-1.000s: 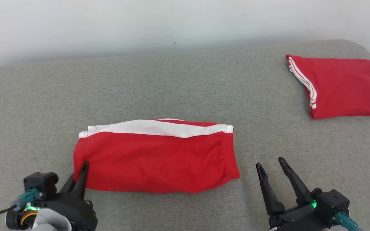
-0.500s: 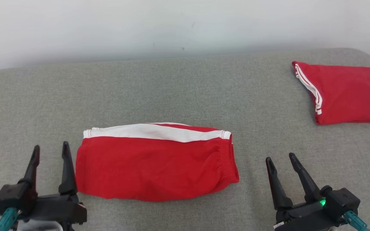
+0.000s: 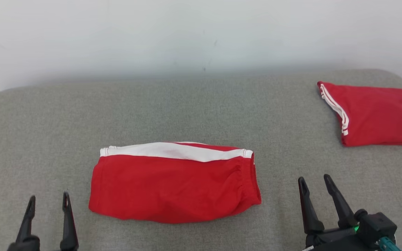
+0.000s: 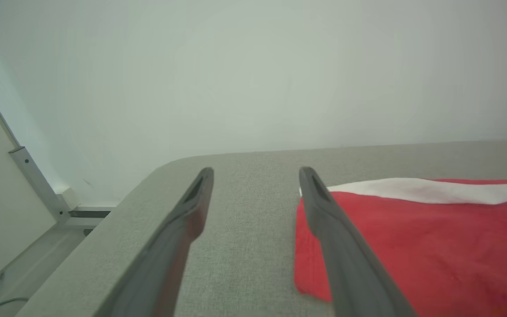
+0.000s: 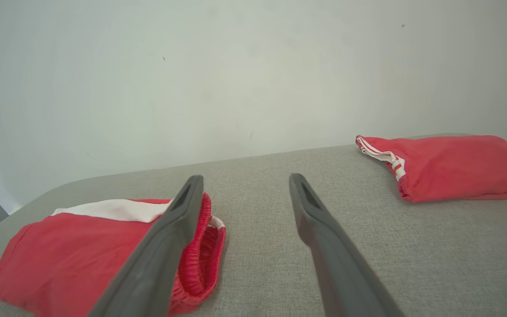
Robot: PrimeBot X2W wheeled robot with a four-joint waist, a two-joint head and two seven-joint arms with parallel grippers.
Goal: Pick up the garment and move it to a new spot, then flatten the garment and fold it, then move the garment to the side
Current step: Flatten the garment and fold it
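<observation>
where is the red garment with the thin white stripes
The striped garment lies far right on the grey surface in the head view, beyond the right gripper, apart from the centre garment.

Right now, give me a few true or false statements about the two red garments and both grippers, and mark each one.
1. The left gripper is open and holds nothing. True.
2. The right gripper is shut on the middle garment. False: it is open, off the garment's right end and apart from it.
3. A second garment, red with white stripes, lies folded at the far right of the grey surface. True.
4. The middle garment's white band runs along its near edge. False: it runs along the far edge.
</observation>
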